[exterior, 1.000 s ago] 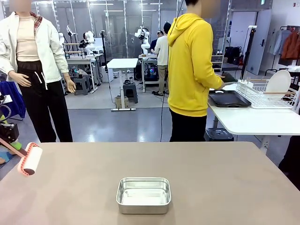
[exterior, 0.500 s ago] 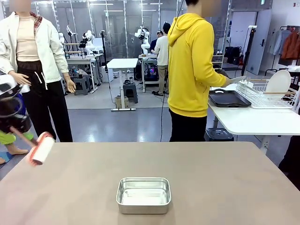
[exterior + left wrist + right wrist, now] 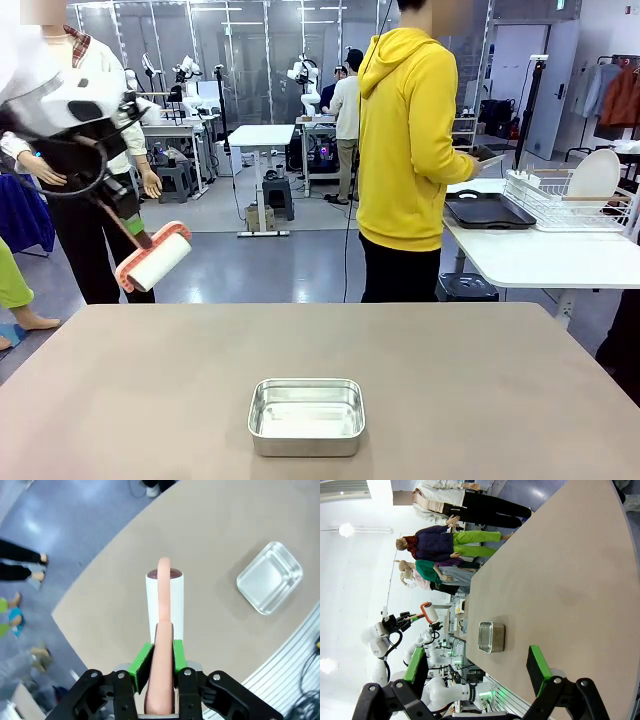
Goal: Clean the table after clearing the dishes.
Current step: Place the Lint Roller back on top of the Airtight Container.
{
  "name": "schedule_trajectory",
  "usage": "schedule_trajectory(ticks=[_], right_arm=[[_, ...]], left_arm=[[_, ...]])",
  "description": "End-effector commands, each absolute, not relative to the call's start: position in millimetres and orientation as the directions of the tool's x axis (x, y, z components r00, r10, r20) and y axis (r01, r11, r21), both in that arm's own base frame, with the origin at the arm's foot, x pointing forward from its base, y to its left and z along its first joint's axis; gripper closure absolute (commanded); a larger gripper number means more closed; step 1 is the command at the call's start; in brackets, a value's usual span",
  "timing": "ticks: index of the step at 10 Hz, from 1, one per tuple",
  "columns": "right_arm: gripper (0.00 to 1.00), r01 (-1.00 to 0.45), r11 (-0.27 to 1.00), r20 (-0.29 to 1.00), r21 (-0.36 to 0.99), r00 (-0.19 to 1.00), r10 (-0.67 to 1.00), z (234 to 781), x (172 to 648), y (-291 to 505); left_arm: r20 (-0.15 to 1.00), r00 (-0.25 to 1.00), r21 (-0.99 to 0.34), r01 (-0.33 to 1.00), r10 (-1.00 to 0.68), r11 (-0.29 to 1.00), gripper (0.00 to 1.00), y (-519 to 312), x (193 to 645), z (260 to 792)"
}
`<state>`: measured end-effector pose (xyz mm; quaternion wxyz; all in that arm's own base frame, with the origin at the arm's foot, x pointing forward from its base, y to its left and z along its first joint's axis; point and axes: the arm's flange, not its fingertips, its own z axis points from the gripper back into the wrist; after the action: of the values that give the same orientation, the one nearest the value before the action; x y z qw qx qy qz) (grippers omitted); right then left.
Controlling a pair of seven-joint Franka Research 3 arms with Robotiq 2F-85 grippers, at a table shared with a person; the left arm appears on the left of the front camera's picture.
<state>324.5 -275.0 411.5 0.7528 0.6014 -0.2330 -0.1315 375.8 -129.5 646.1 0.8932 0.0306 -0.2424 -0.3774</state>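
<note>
At the left of the front view, a lint roller with a white roll and salmon-pink frame is being held aloft by the left hand, above and beyond the bench's left far corner. In the left wrist view the green pads are being pressed against both sides of the pink handle, so the left hand is being kept closed on the roller, whose roll is being pointed down toward the taupe bench top.

Nearer the middle, a small rectangular steel pan is being carried by the bench close to its near edge; it is also being shown in the left wrist view and the right wrist view.

Further right, a person in a yellow hoodie is being seen from behind at a white side table, where a dark tray is lying beside a wire rack with a white plate standing in it.

In the right wrist view the right hand is being held wide open, nothing being gripped between its pads.
</note>
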Motion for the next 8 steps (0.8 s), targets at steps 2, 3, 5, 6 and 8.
schedule_trajectory(ticks=[2, 3, 5, 6, 8], right_arm=[[0.0, -0.097, 0.247, 0.207, 0.964, 0.856, -0.473, 415.0, 323.5, -273.9], [0.0, -0.097, 0.247, 0.207, 0.964, 0.856, -0.473, 415.0, 323.5, -273.9], [0.0, -0.097, 0.247, 0.207, 0.964, 0.856, -0.473, 415.0, 323.5, -273.9], [0.0, -0.097, 0.247, 0.207, 0.964, 0.856, -0.473, 415.0, 323.5, -273.9], [0.0, -0.097, 0.247, 0.207, 0.964, 0.856, -0.473, 415.0, 323.5, -273.9]], left_arm=[[0.252, 0.331, 0.389, 0.826, -0.909, 0.409, 0.78, -217.0, 354.8, 662.1], [0.226, 0.221, 0.382, 0.876, -0.949, 0.295, 0.78, -254.4, 342.6, 654.4], [0.197, 0.052, 0.335, 0.935, -0.979, 0.117, 0.78, -315.2, 314.9, 626.2], [0.159, 0.014, 0.319, 0.946, -0.987, 0.064, 0.78, -333.3, 308.4, 608.6], [0.2, 0.01, 0.166, 0.985, -0.98, 0.044, 0.78, -358.2, 295.3, 572.3]])
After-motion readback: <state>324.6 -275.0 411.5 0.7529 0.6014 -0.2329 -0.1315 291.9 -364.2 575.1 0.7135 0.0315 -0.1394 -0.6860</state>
